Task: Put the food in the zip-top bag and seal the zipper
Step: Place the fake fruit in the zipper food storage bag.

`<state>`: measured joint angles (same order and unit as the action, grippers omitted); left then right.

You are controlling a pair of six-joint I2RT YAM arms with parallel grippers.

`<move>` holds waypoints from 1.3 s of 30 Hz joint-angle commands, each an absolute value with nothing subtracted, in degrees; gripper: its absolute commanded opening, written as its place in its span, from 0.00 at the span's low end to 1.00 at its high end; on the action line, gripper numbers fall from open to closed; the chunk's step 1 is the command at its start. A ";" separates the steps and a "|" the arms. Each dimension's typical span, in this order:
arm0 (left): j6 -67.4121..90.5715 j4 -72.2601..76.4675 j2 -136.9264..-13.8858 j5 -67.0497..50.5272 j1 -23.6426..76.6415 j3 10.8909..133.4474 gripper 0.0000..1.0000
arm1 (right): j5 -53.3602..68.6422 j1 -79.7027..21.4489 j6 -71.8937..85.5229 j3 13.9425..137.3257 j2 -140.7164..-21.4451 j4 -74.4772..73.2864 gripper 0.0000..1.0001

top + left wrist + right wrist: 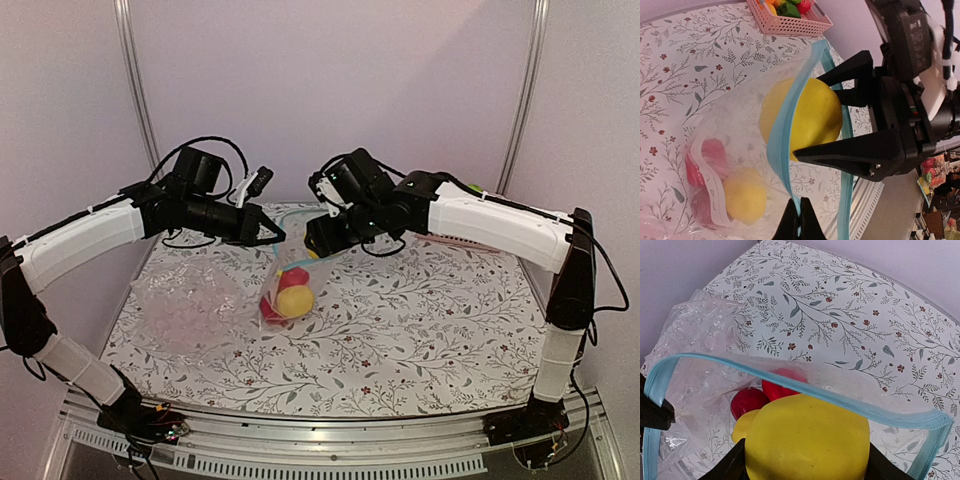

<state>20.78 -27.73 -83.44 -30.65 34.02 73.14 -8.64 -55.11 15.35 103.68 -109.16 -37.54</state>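
From above: found the zip-top bag [285, 292] hanging mid-table over the floral tablecloth [420, 320], strung between the two arms. Saw the left gripper [272, 236] at the bag's upper left, closed on the zipper [272, 243]. Saw the right gripper [318, 246] just right of the mouth, a bit of yellow showing under its fingers. Made out red pieces [272, 305] and a small yellow ball [296, 300] low in the bag. Noted crinkled clear plastic [185, 305] lying flat to the left, just beside the bag.

From the left wrist: caught the left gripper [799, 219] at the bottom edge, fingers pressed together on the blue-teal strip. Faced the right gripper [807, 117], black fingers clamped on either side of a large yellow fruit [812, 107]. Found that fruit in the open mouth, near lip of the strip across its face, far lip behind. Spotted a pink basket [790, 22] of colourful food at the table's far edge.

From the right wrist: looked down past its own fingers [731, 467], tight against the fruit's flanks. Traced the zipper [927, 420] curving over the fruit's top. Glimpsed the red pieces [776, 389] deeper inside.
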 commanded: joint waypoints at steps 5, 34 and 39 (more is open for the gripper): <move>19.91 -26.19 -82.66 -31.29 34.61 72.69 0.00 | -16.47 -56.27 12.39 109.42 -114.29 -41.64 0.64; 19.83 -26.60 -82.78 -30.41 34.65 72.77 0.00 | -15.35 -56.22 13.78 106.29 -108.18 -39.48 0.84; 19.79 -26.88 -82.88 -29.91 34.63 72.86 0.00 | -11.04 -56.21 14.65 101.94 -100.82 -34.63 0.84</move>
